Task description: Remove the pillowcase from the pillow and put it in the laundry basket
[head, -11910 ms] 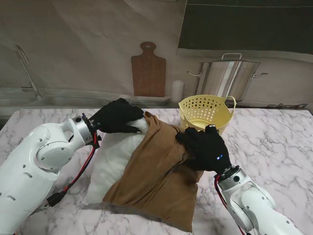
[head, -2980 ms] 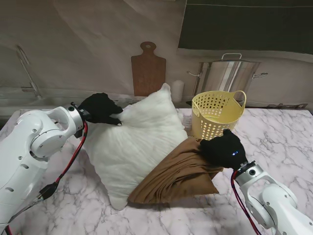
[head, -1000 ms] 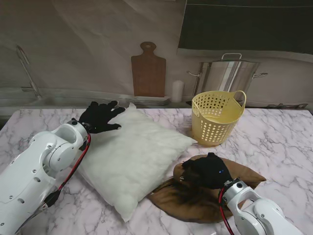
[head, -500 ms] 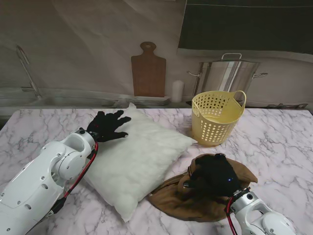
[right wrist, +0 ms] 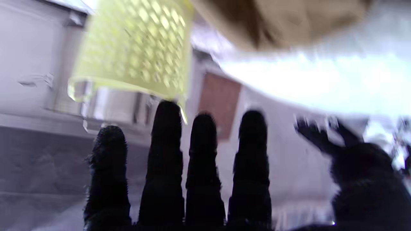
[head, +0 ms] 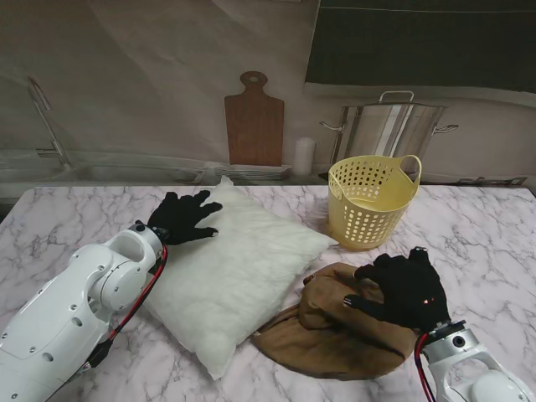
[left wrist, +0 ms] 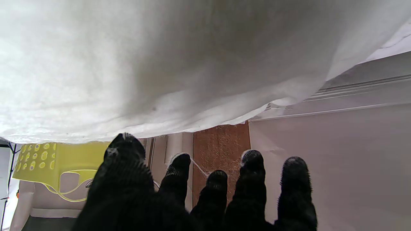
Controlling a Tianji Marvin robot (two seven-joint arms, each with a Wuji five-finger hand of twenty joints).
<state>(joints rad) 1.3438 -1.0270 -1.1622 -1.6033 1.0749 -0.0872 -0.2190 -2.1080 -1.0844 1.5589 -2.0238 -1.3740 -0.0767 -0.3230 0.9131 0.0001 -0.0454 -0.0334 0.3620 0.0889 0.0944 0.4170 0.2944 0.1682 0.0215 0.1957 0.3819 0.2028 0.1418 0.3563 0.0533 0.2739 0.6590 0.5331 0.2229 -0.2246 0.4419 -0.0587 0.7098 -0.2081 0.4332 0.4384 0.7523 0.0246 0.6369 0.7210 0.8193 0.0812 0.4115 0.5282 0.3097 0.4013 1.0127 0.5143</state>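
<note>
The bare white pillow [head: 234, 268] lies flat on the marble desk [head: 502, 234], and the brown pillowcase [head: 335, 331] sits crumpled just beside it, on its right and nearer to me. The right robot hand [head: 400, 289] hovers over the pillowcase with fingers spread, gripping nothing. The left robot hand [head: 182, 218] rests at the pillow's far left edge, fingers apart. The yellow laundry basket [head: 371, 201] stands upright farther from me, near the pillowcase.

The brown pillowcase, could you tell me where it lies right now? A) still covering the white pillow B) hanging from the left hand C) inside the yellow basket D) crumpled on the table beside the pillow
D: the pillowcase lies bunched on the marble table, right of the bare white pillow, outside the basket.
</note>
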